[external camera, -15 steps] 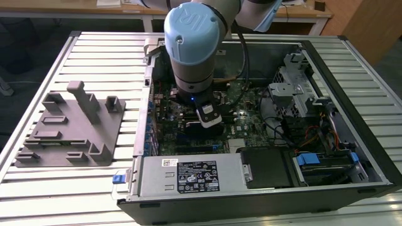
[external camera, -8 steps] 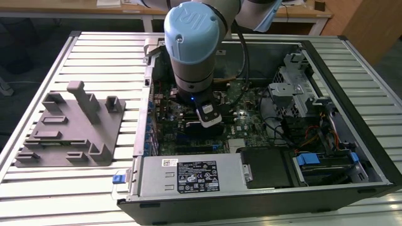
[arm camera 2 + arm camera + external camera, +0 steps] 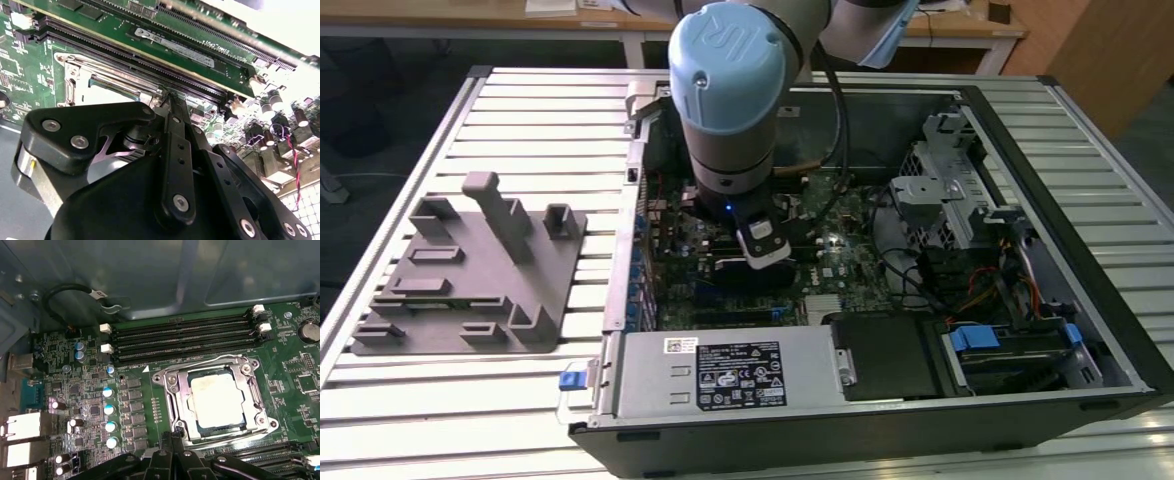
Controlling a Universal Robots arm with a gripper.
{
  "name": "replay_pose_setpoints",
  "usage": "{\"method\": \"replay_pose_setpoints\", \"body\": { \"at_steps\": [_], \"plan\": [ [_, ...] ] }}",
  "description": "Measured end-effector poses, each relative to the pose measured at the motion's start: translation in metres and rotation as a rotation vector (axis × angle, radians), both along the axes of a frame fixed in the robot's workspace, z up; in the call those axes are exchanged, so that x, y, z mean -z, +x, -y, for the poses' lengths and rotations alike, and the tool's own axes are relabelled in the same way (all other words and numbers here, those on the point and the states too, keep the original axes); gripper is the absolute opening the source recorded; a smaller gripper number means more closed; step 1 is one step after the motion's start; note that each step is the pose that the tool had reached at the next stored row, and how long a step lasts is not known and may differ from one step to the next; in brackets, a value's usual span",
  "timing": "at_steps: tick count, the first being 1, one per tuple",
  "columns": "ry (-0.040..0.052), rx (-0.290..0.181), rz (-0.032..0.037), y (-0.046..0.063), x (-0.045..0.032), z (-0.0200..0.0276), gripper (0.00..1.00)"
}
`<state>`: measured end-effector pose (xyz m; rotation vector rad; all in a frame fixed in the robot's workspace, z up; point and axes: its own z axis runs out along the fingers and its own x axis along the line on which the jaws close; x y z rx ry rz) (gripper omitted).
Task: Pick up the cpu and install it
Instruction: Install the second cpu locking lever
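Open computer case (image 3: pixel 1107 375) lies on the slatted bench (image 3: pixel 520 400), its power supply (image 3: pixel 720 375) at the near edge. Grey fixture (image 3: pixel 467 285) sits on the bench at the exterior view's left, apart from the case. Arm reaches down into the case; end effector (image 3: pixel 765 250) hangs just above the motherboard (image 3: pixel 854 250). In the first wrist view the cpu (image 3: pixel 216 399) lies seated in the socket frame (image 3: pixel 215 397), just beyond the end effector's linkages (image 3: pixel 175 460). Memory slots (image 3: pixel 180 337) run farther back. End effector opening: closed.
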<state>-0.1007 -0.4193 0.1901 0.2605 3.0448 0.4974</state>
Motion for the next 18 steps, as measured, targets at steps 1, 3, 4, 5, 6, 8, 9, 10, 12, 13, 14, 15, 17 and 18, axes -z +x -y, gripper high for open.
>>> {"method": "replay_pose_setpoints", "body": {
  "at_steps": [1, 3, 4, 5, 6, 8, 9, 10, 12, 13, 14, 15, 17, 18],
  "plan": [
    [-0.0001, 0.000, 0.0000, 0.0001, 0.0000, -0.0006, 0.11],
    [-0.0002, 0.001, 0.0000, 0.0000, -0.0002, -0.0018, 0.11],
    [-0.0003, 0.002, 0.0000, 0.0000, -0.0002, -0.0023, 0.11],
    [-0.0003, 0.002, 0.0000, 0.0001, -0.0002, -0.0030, 0.11],
    [-0.0003, 0.003, 0.0000, 0.0001, -0.0002, -0.0038, 0.11],
    [-0.0003, 0.004, 0.0000, 0.0001, -0.0002, -0.0051, 0.11],
    [-0.0003, 0.005, 0.0000, 0.0001, -0.0002, -0.0055, 0.11],
    [-0.0001, 0.005, 0.0001, 0.0001, -0.0001, -0.0057, 0.11],
    [-0.0002, 0.006, 0.0000, -0.0001, -0.0001, -0.0058, 0.11],
    [-0.0002, 0.006, 0.0000, -0.0004, -0.0002, -0.0058, 0.11],
    [-0.0003, 0.006, 0.0000, -0.0008, -0.0002, -0.0058, 0.11],
    [-0.0002, 0.006, 0.0001, -0.0012, 0.0000, -0.0058, 0.11],
    [-0.0002, 0.006, 0.0003, -0.0024, 0.0003, -0.0058, 0.11],
    [-0.0002, 0.006, 0.0002, -0.0028, 0.0004, -0.0058, 0.11]
  ]
}}
